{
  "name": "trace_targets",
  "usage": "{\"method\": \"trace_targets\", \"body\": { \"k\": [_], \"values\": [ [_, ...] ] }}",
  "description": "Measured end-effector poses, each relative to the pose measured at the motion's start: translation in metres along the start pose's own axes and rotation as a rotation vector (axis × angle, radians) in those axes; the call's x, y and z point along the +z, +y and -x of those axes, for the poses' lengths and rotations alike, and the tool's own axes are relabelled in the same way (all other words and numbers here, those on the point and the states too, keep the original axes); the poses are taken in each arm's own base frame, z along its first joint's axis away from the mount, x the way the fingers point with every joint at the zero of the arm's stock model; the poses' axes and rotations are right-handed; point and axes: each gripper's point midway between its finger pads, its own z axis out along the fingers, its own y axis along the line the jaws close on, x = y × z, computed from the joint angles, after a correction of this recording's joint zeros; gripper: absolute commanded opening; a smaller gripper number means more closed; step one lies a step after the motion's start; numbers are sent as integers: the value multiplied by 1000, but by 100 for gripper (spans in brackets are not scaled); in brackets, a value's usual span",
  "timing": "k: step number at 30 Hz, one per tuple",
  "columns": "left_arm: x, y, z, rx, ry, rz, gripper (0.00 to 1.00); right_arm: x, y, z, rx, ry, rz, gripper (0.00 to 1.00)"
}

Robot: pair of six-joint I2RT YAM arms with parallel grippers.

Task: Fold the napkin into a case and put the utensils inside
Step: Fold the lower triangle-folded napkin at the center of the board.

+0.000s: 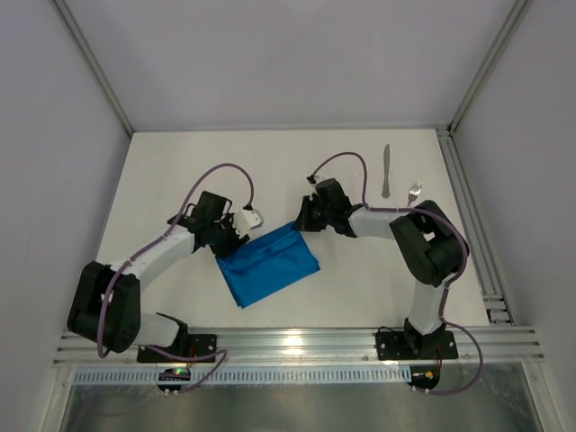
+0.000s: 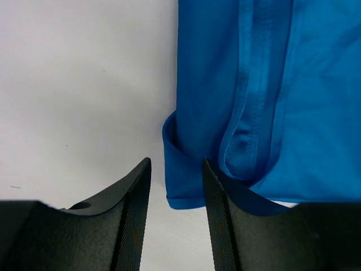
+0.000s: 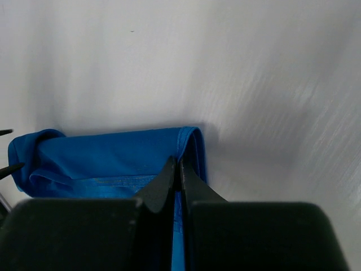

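The blue napkin [image 1: 270,265] lies folded into a slanted oblong in the middle of the white table. My left gripper [image 1: 236,241] is at its left end. In the left wrist view the jaws stand apart, and the left gripper [image 2: 176,162] has a folded corner of the napkin [image 2: 304,113] reaching into the gap. My right gripper [image 1: 304,225] is at the cloth's upper right corner. There the right gripper [image 3: 176,160] is pinched shut on the doubled edge of the napkin [image 3: 101,158]. The knife [image 1: 385,171] and fork [image 1: 414,191] lie at the far right, apart from the cloth.
An aluminium rail [image 1: 297,342] runs along the near edge, where both arm bases are bolted. Another rail [image 1: 470,216] lines the right side. Pale walls close in the table on the left, back and right.
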Motion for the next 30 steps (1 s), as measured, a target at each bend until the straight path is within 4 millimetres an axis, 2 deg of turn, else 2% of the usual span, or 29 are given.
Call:
{"method": "trace_targets", "body": {
  "k": [5, 7, 12, 18, 23, 26, 30],
  "values": [
    [16, -12, -25, -1, 86, -8, 33, -15, 6, -3, -4, -32, 15, 4],
    [19, -21, -32, 21, 104, -25, 33, -22, 8, -5, -2, -46, 20, 4],
    [15, -38, -47, 92, 120, -45, 41, -30, 14, -19, -17, -47, 35, 4],
    [10, -35, -53, 139, 133, -11, 52, -31, 8, -48, -15, -5, 22, 4],
    [-3, -30, -40, 83, 78, 23, 61, -32, 2, -55, 3, -4, 13, 4],
    [-23, -15, -18, -17, 18, 61, 70, -35, 1, -57, 17, -17, 13, 4],
    [-43, 4, 6, -95, -38, 107, 74, -41, -1, -61, 40, -36, 5, 4]
  ]
}}
